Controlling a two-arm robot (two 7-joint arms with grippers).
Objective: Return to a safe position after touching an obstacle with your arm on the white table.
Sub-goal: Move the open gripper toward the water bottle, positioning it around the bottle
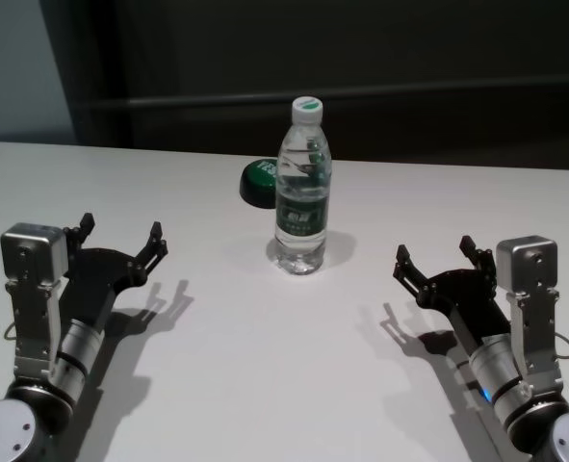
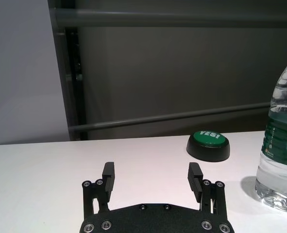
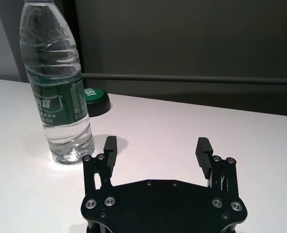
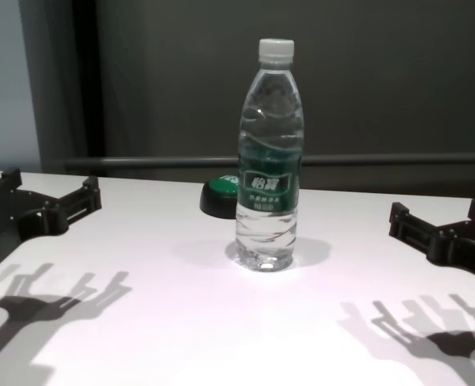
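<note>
- The water bottle [image 1: 302, 188] is standing upright in the middle of the white table [image 1: 265, 385], white cap on and water still showing in its lower part.
- From the bottle, the left gripper [image 1: 123, 243] is hovering at about eight o'clock and the right gripper [image 1: 436, 262] at about four o'clock in the head view, both well apart from it.
- The left gripper's jaws are spread wide with nothing between them; the wrist view is showing bare table past the pads [image 2: 109, 175].
- The right gripper is the same: jaws wide apart, holding nothing, and its fingers [image 3: 203, 150] are pointing past the bottle's side.
- Neither arm is touching the bottle, so I judge this to be either the start or the pulled-back end of the task; the frames alone are not settling which.
- If contact is not yet made, the next move is calling for a gentle forearm nudge that leaves the bottle upright, then a clean pull-back to these flanking positions.
- The green-topped button [image 1: 259, 182] is sitting just behind the bottle at about eleven o'clock, so a sweep needs to be avoiding it.
- Counting up: one bottle, one button, two grippers, one table.
</note>
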